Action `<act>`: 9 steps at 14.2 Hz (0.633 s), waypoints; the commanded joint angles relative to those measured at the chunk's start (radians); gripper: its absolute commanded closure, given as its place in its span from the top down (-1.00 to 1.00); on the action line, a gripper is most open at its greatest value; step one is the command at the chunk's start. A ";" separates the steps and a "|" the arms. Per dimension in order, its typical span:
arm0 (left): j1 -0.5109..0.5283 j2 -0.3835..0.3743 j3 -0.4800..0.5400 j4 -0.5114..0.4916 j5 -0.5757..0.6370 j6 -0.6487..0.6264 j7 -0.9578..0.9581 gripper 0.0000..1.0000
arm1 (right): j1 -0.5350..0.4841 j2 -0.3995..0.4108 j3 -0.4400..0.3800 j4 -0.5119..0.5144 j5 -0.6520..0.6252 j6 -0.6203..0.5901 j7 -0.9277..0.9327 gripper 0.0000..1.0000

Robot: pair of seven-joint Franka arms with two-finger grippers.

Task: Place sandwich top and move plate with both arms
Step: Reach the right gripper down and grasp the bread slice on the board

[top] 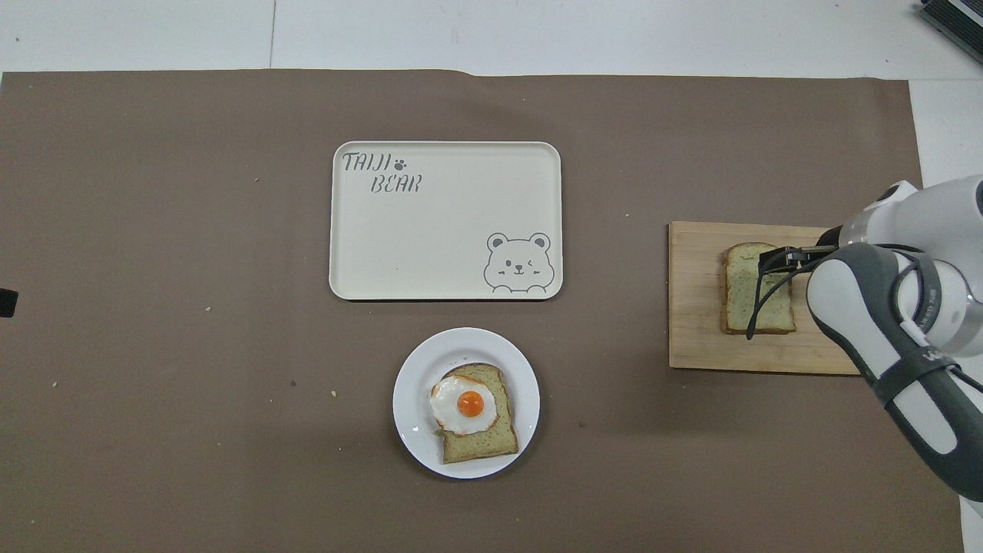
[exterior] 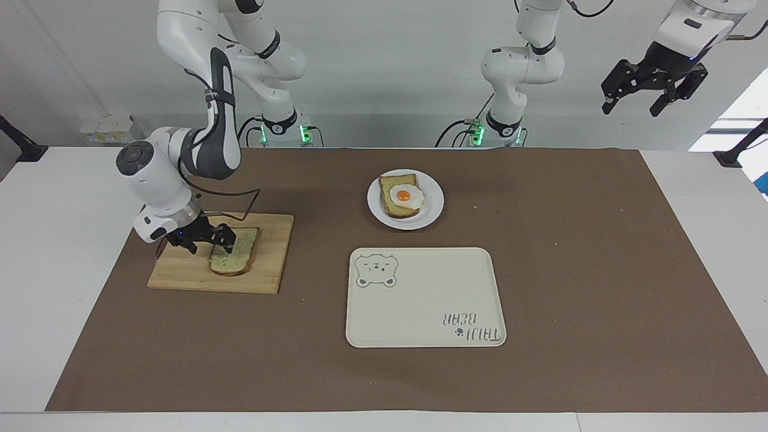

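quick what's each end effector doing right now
Right end effector: open, low at the bread slice on the board, holding nothing.
Left end effector: open, empty, raised, waiting.

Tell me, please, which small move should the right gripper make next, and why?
Probably lower a little further to the sandwich top, then close: the right gripper is open, low at the slice's edge on the cutting board, and the slice is not yet gripped.
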 commanded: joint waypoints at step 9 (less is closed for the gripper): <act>-0.011 -0.020 0.004 -0.019 0.008 -0.012 -0.002 1.00 | -0.018 0.002 0.009 -0.076 0.105 0.073 -0.112 0.27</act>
